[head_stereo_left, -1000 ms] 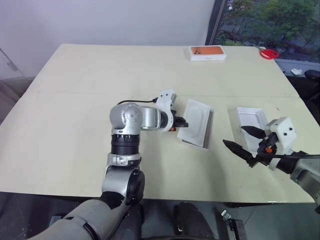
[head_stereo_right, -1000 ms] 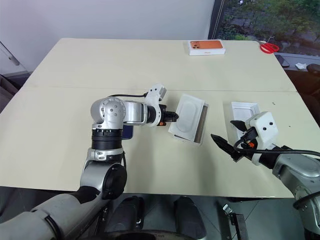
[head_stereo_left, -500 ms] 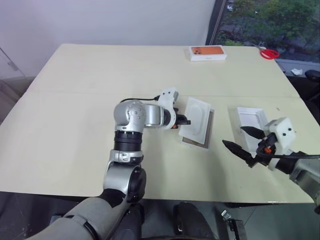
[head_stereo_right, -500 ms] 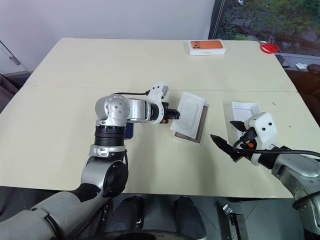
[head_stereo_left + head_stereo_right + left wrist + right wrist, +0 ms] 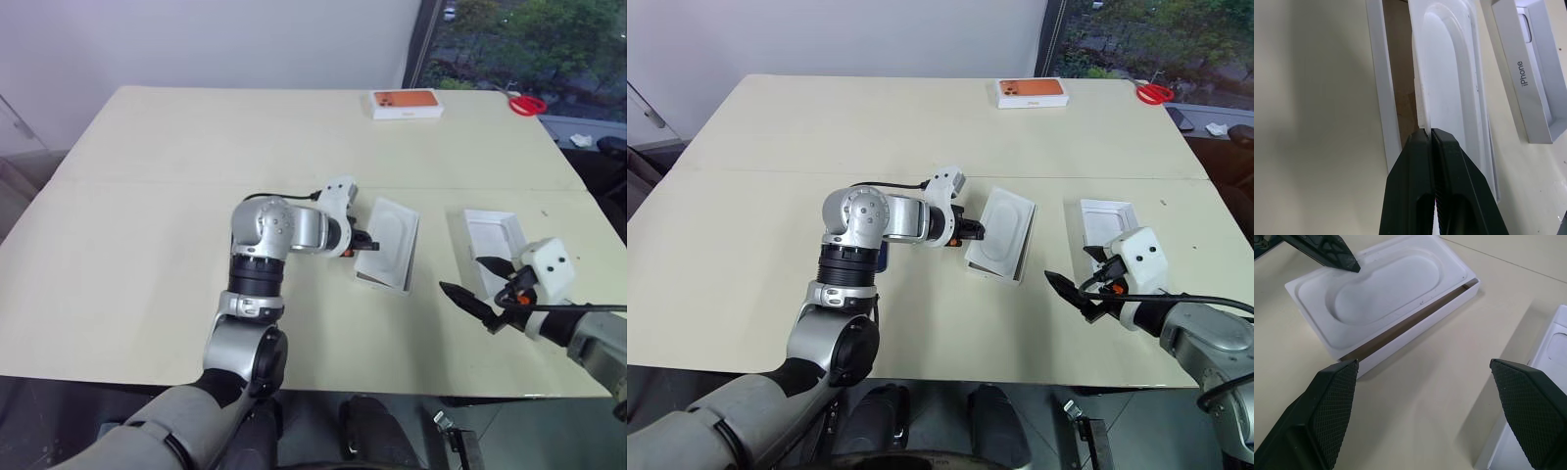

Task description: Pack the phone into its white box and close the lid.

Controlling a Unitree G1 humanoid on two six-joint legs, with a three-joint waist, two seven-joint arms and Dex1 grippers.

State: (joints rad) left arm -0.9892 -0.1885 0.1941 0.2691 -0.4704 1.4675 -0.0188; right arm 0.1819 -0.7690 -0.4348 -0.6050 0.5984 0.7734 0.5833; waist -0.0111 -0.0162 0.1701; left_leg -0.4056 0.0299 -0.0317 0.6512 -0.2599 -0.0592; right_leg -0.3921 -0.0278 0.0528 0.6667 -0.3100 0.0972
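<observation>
My right gripper (image 5: 474,282) is hovering spread wide over the table (image 5: 147,245); my left gripper (image 5: 1430,139) is pinching the moulded insert (image 5: 390,238), tilting it in the white box (image 5: 382,281); the lid (image 5: 492,238) is lying beyond, apart.

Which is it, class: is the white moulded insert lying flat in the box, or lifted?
Lifted: the insert is tilted, exposing the brown box floor beneath.

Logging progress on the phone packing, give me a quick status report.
Left end effector shut on the moulded insert, tilting it up in the white box. Right end effector open, holding nothing. Lid lies off to the right.
</observation>
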